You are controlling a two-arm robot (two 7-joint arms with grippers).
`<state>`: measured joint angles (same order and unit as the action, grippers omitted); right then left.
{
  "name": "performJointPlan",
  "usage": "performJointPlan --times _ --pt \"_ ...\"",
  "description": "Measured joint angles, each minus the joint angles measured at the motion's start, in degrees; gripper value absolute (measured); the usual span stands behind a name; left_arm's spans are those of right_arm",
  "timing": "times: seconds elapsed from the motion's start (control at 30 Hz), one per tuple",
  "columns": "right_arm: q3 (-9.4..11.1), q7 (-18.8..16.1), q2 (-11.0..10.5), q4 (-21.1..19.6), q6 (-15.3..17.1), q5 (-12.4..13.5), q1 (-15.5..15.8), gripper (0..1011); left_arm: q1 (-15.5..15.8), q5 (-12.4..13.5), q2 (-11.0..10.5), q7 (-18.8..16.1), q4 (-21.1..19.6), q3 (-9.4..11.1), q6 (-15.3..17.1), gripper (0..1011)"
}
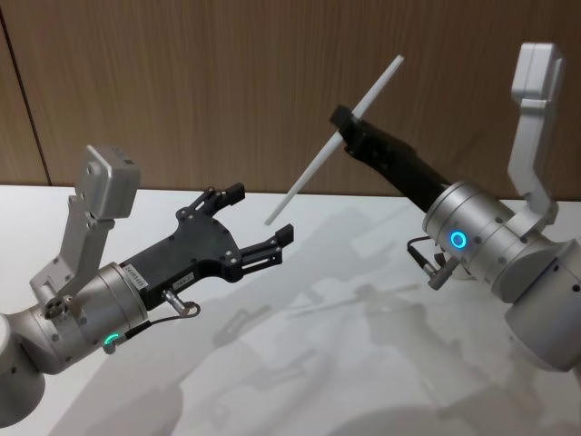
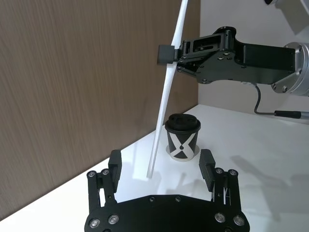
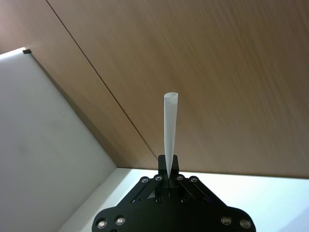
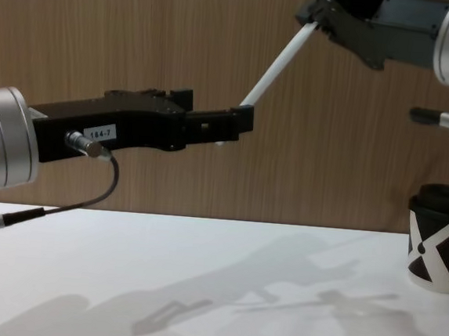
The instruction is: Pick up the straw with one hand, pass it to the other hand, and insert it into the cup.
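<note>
The right hand (image 1: pixel 339 118), clamped on the straw (image 1: pixel 313 170), slants its lower end toward 7 o'clock into the wide-open, empty left hand (image 1: pixel 263 213), evidently just after handover, the cup (image 4: pixel 439 238) standing on the surface (image 4: pixel 198 291) beyond.

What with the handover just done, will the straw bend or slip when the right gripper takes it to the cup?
Probably stiff: the straw runs straight though the right gripper pinches it at one spot. Thin, so likely light. Looks smooth; it may pivot as the right gripper moves it.
</note>
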<state>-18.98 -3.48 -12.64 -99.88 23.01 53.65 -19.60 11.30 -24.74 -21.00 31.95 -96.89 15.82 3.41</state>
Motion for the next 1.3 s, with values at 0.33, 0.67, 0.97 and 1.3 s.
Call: performJointPlan --times 0.33,0.67,0.97,1.3 --pt "-0.64 -0.67 -2.84 -0.65 -5.53 -5.51 0.32 2 0.0 0.0 0.0 0.0 0.0 0.0 0.0 1003" --pt "-0.59 -1.65 -5.14 -1.23 -8.71 -9.27 0.64 2 0.0 0.0 0.0 0.0 0.0 0.0 0.0 1003" --pt "0.44 -1.97 -6.47 -2.21 -9.29 -10.77 0.86 2 0.0 0.0 0.0 0.0 0.0 0.0 0.0 1003" --pt "1.91 -1.27 -7.7 -2.85 -8.8 -11.99 0.91 1 0.0 0.0 0.0 0.0 0.0 0.0 0.0 1003"
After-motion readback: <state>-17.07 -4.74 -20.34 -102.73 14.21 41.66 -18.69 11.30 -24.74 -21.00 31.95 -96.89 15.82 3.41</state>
